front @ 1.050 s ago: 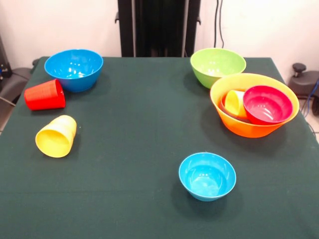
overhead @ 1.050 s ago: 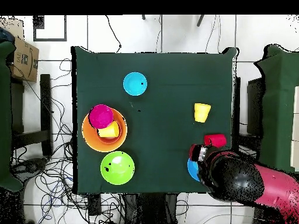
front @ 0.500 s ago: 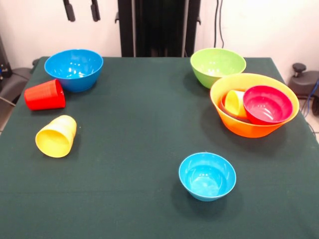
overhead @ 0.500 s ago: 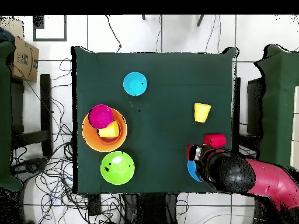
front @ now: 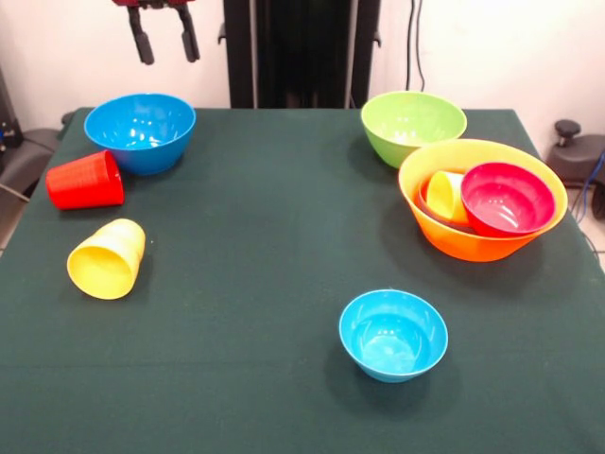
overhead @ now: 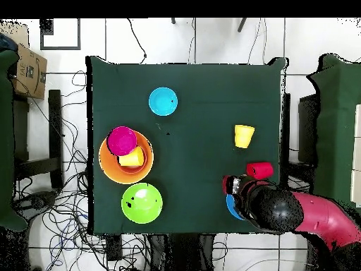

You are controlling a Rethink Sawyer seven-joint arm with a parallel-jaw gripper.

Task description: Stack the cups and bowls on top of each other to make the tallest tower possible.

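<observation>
The pincer (front: 164, 43) has come lower into view, fingers apart and empty, now hanging just above the medium blue bowl (front: 140, 130). The red cup (front: 85, 180) lies below, beside that bowl. A grasp there looks imminent; stacking hasn't advanced.

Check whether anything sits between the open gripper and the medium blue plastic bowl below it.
Nothing visible does. The gripper hangs open above the medium blue plastic bowl, with only air between them. The red plastic cup lies on its side beside the bowl, out of the way.
</observation>
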